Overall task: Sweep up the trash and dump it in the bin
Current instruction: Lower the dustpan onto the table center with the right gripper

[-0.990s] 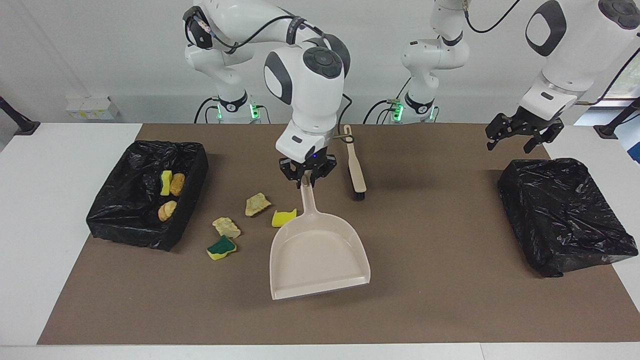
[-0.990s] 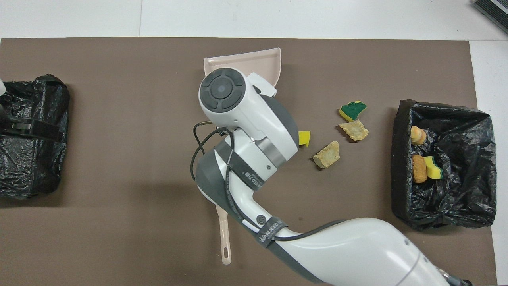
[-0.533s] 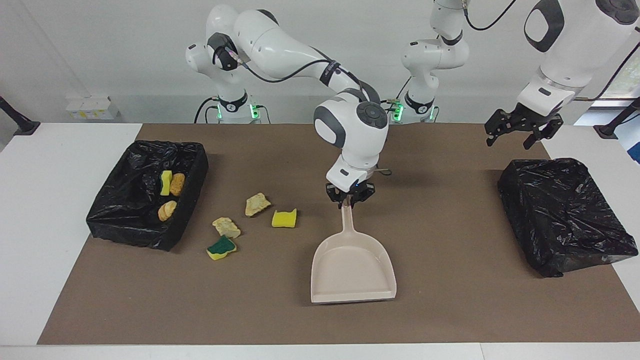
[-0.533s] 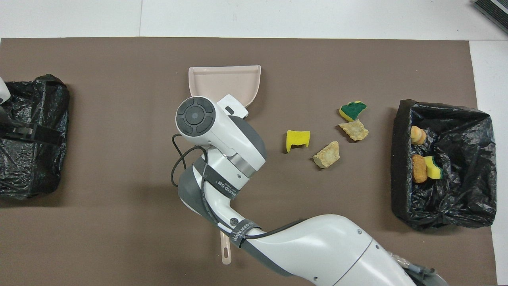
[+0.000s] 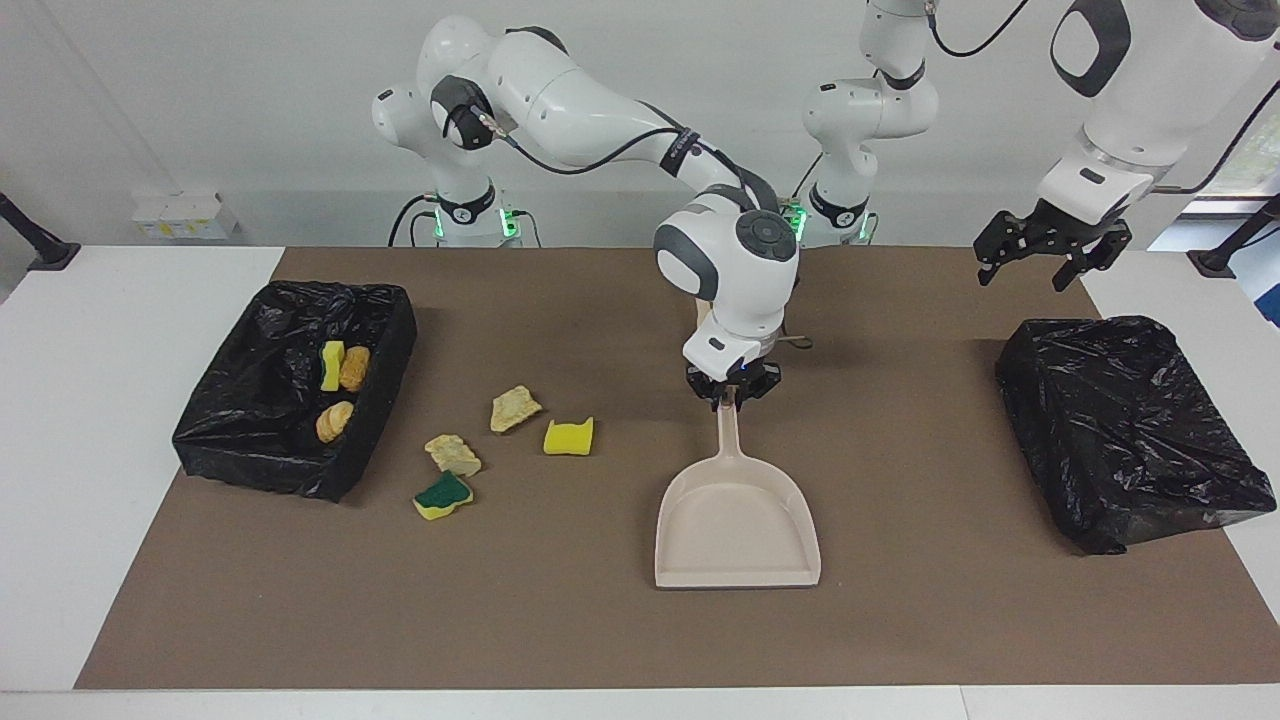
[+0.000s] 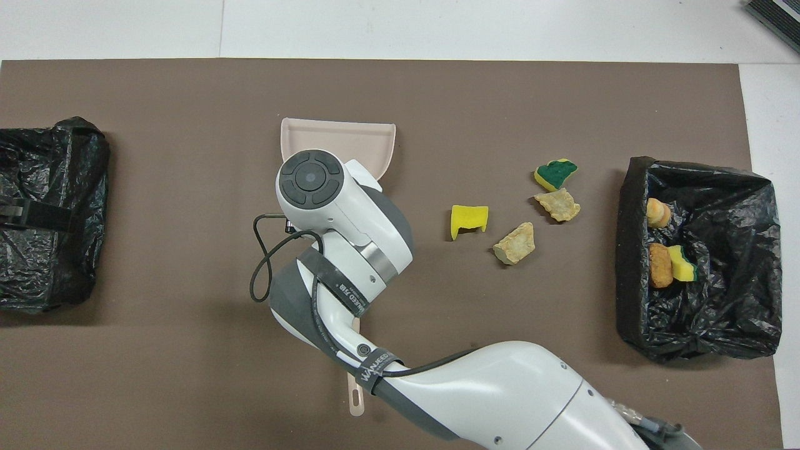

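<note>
Fingers of our right gripper (image 5: 733, 398) pinch the top of the handle of the dustpan (image 5: 737, 530), which lies flat in the middle of the brown mat (image 5: 560, 630) with its wide mouth pointing away from the robots. We think the pan is light and stiff, so the thin handle is the best place to hold it. Our left gripper (image 5: 1040, 262) hangs wide open with nothing in it, waiting over the closed black bag (image 5: 1120, 430). Four bits of trash (image 5: 568, 437) lie on the mat between the pan and the open bin (image 5: 395, 330); three more sit inside it. The sponge bits look soft and light, the rocky chunks harder. The brush (image 6: 354, 390) lies nearer the robots, mostly under our right arm. Nothing blocks the way from pan to trash.
</note>
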Available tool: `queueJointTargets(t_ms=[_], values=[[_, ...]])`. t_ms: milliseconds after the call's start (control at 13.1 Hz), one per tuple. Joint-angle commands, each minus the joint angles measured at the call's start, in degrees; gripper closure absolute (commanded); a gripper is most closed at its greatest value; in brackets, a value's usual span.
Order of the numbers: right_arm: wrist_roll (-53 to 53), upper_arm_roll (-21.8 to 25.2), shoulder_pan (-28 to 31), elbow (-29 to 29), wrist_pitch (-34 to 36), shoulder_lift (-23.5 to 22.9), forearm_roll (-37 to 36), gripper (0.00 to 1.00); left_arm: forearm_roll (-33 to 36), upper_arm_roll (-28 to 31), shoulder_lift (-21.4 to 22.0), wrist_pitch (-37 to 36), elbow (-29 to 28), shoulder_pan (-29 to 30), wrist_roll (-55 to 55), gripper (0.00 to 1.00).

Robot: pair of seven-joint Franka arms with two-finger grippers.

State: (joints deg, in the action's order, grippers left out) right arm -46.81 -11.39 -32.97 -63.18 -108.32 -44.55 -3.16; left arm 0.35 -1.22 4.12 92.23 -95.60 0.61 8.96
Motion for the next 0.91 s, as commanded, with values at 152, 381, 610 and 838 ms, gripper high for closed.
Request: queueJointTargets(t_ms=[152,381,610,838], values=[[-0.6,-0.2,2.8,-3.5,1.4,4.4,2.8,0.33,0.6,-0.3,0.0,-0.8,0.8,-0.2,0.8,0.0],[-0.6,-0.5,2.2,-9.4,2.4,9.8,3.1,0.15,-1.7,-1.0,-1.1,-1.1,2.4,-0.7,0.4,0.0],[0.0,-0.6,-0.2,-17.3,2.9,14.8,3.1,0.0,-4.3,-1.8,-4.7,0.5,2.5,-1.7,-0.2,0.0],[0.0,-2.2,-2.0,-28.3,2.6,21.2,3.2,0.0,-5.2,-3.0,-10.1,7.4,2.5,-3.8,-3.0,0.0]])
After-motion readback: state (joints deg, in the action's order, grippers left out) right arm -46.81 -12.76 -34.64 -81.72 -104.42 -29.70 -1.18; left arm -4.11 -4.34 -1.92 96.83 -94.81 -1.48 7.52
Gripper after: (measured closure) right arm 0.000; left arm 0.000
